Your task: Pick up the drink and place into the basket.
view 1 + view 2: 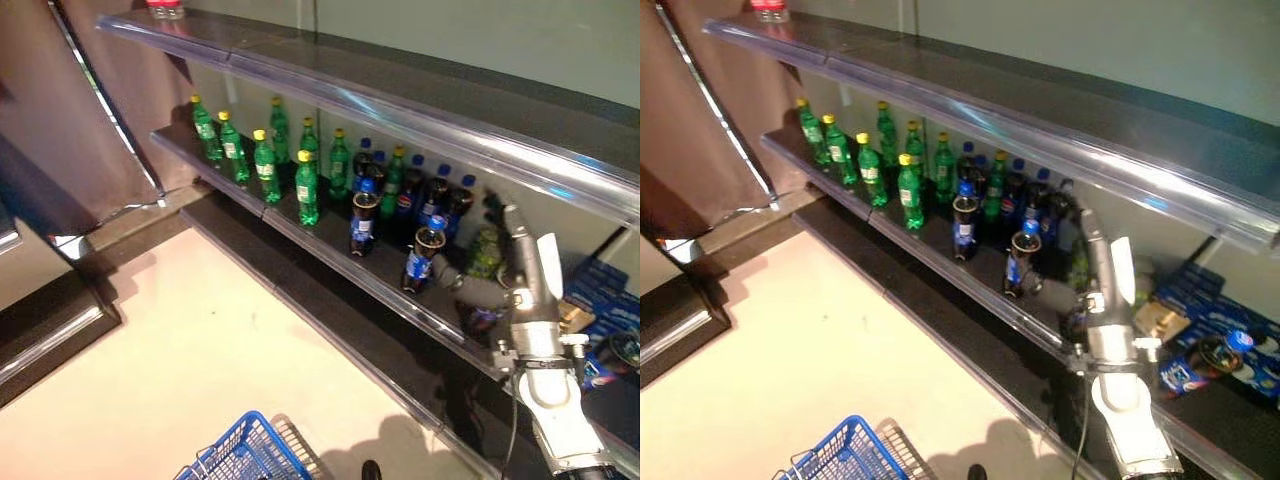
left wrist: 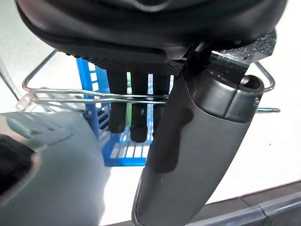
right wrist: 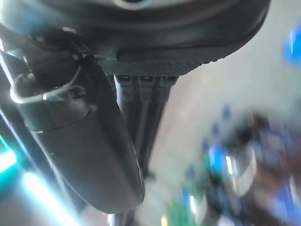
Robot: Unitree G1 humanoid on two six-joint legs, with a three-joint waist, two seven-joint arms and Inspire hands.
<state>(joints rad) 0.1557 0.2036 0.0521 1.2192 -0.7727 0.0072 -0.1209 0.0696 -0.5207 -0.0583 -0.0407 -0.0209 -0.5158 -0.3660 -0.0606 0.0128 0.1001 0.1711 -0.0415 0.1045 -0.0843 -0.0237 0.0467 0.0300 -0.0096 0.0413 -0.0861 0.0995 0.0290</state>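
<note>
On the middle shelf [image 1: 330,262], at its right end, the right hand [image 1: 1087,243] reaches in with fingers straight and holding nothing, just right of the nearest cola bottle [image 1: 422,256]. Judged step: the reach, no grasp made yet. Next, the fingers need to come round the thing to be taken and close. Further left stand more cola bottles, then green bottles [image 1: 265,166]. Low and near, the left hand [image 2: 141,110] has its fingers hooked round the wire handle [image 2: 70,94] of the blue basket [image 1: 243,455]. Basket interior is largely cut off; the right wrist view shows the bottles only indistinctly.
</note>
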